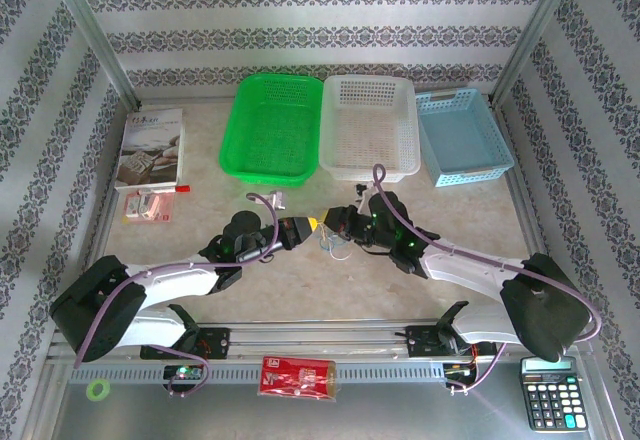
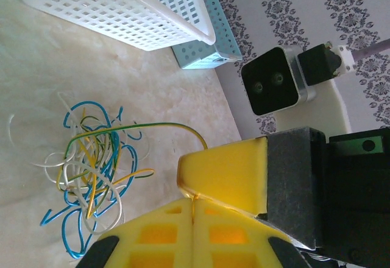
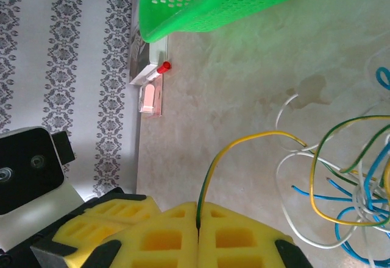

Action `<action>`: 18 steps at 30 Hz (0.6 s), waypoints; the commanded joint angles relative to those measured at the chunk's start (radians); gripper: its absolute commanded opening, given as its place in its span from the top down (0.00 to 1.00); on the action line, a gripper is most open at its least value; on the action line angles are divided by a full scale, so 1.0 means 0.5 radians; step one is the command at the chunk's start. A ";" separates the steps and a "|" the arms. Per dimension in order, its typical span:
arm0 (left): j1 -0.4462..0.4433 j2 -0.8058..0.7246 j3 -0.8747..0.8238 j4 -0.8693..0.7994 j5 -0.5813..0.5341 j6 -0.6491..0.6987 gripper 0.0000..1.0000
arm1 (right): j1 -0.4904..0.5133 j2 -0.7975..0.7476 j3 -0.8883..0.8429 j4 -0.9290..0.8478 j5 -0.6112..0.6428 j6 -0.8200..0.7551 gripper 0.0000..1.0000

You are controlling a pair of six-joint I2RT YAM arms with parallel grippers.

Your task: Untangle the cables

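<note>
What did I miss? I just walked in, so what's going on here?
It's a cable-untangling job: a heap of thin cables lies on the table. The robot's left hand and right hand, tip to tip, are both shut on a yellow-green cable leading out of the heap. The rest, blue, white and yellow strands, lies knotted together.

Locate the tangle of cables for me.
In the top view the cables lie mid-table, just below where the left gripper and right gripper meet, nearer than the white basket.
</note>
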 commanded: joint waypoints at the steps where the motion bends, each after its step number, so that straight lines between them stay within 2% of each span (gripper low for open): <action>1: -0.028 -0.074 0.073 0.078 -0.018 0.017 1.00 | -0.053 -0.087 -0.077 0.053 -0.002 -0.036 0.76; 4: -0.028 -0.159 0.127 -0.043 -0.022 0.054 1.00 | -0.108 -0.203 -0.152 0.025 0.019 -0.117 0.59; 9: -0.028 -0.289 0.249 -0.244 -0.004 0.099 1.00 | -0.158 -0.481 -0.272 -0.190 0.186 -0.444 0.41; 14: -0.028 -0.336 0.380 -0.389 0.037 0.090 1.00 | -0.141 -0.599 -0.333 -0.234 0.317 -0.863 0.30; 18: -0.031 -0.327 0.451 -0.445 0.062 0.070 1.00 | -0.060 -0.560 -0.333 -0.127 0.373 -1.131 0.26</action>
